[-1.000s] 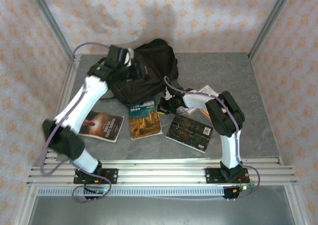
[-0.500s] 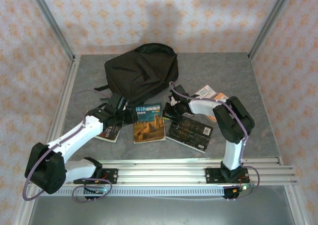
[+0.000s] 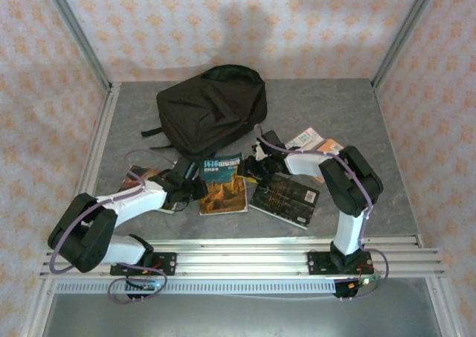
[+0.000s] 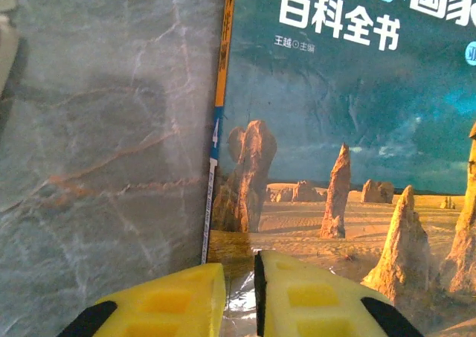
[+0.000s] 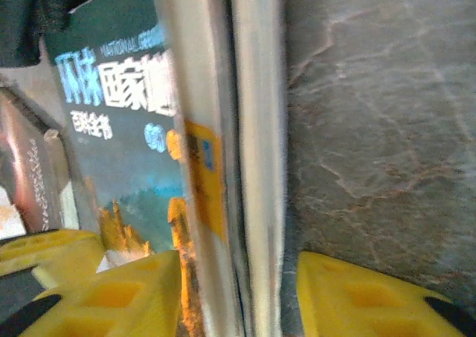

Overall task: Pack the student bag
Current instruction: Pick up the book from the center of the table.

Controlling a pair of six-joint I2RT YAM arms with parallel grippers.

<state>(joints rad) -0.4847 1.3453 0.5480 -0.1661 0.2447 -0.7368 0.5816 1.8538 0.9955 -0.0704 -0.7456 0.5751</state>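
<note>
Item: student bag (image 3: 212,112) lies upper centre of the overhead frame, desert-cover book (image 3: 223,190) below it; right gripper (image 5: 238,296) released astride its page edge, left gripper (image 4: 256,296) nearly clenched, hold untellable; book may slip if only its cover is pinched.

The left arm (image 3: 134,200) and right arm (image 3: 343,229) have white shells and black joint housings; a lilac cable (image 3: 128,161) runs along each; the yellow fingers (image 4: 316,300) have square recesses.

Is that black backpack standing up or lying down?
Lying down: the student bag sprawls flat on the grey table, its broad side facing up.
</note>
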